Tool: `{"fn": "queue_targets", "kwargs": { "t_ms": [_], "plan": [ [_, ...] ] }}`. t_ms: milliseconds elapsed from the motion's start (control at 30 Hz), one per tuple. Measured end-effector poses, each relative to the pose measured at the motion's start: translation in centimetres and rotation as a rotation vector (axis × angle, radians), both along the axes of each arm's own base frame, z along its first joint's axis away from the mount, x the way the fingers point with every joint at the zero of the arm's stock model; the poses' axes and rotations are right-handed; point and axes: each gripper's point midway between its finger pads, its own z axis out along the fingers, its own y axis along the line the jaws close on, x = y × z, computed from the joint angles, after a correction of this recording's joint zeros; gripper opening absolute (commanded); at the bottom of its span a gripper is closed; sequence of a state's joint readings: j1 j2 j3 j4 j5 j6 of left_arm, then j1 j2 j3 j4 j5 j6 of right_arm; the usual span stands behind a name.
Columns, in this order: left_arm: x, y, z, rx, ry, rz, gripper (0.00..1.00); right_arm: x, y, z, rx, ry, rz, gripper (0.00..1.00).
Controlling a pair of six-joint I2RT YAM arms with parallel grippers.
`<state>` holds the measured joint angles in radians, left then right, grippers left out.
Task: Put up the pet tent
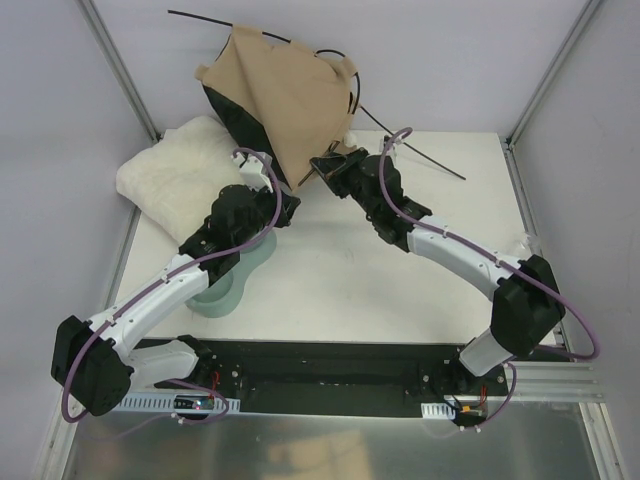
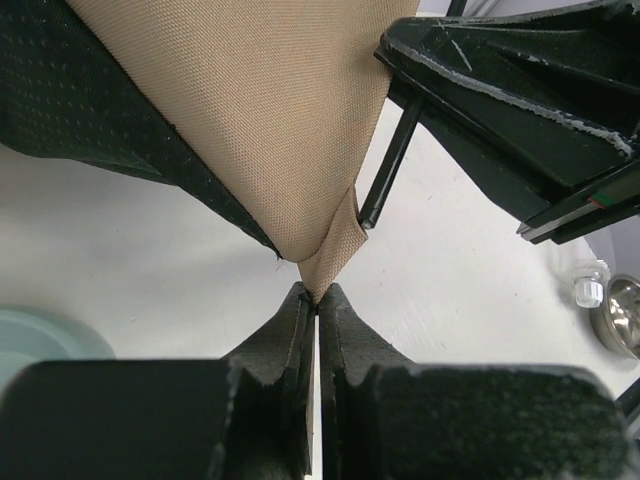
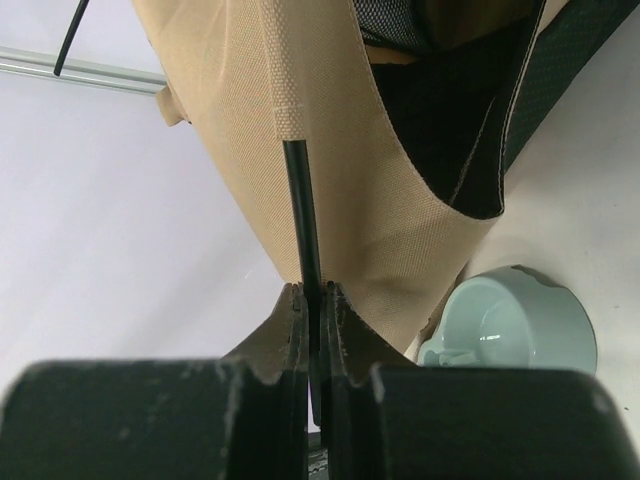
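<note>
- Tent [image 1: 280,110] – tan, with a black inner panel – stands bunched at the far side of the surface [image 1: 350,280], next to the cushion [image 1: 175,175].
- Left arm stretches forward and inward, wrist raised to the tent's lowest corner; left claw [image 2: 317,292] is pinched tight on the tan corner tab.
- Right arm reaches forward and leftward; right claw [image 3: 313,290] is clamped on a black pole [image 3: 300,200] where it enters a tan sleeve.
- Pale green bowl [image 1: 225,290] sits under the left forearm.
</note>
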<state>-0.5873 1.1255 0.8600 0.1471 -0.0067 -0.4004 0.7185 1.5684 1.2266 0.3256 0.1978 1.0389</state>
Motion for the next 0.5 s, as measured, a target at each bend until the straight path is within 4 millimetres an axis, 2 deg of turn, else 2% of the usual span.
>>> {"fn": "queue_targets", "kwargs": {
  "t_ms": [200, 300, 367, 500],
  "plan": [
    [-0.2, 0.1, -0.3, 0.011, 0.016, -0.001, 0.0, 0.6, -0.2, 0.2, -0.023, -0.022, -0.052, 0.0],
    [-1.8, 1.0, -3.8, 0.09, 0.133, -0.01, 0.0, 3.4, -3.1, 2.5, 0.0, -0.089, -0.202, 0.0],
    [-2.5, 1.5, -5.4, 0.125, 0.186, -0.011, 0.0, 4.5, -4.6, 4.2, 0.018, -0.131, -0.27, 0.0],
    [-3.1, 1.8, -6.3, 0.15, 0.223, -0.011, 0.0, 5.1, -5.6, 6.3, 0.04, -0.191, -0.33, 0.0]
  ]
}}
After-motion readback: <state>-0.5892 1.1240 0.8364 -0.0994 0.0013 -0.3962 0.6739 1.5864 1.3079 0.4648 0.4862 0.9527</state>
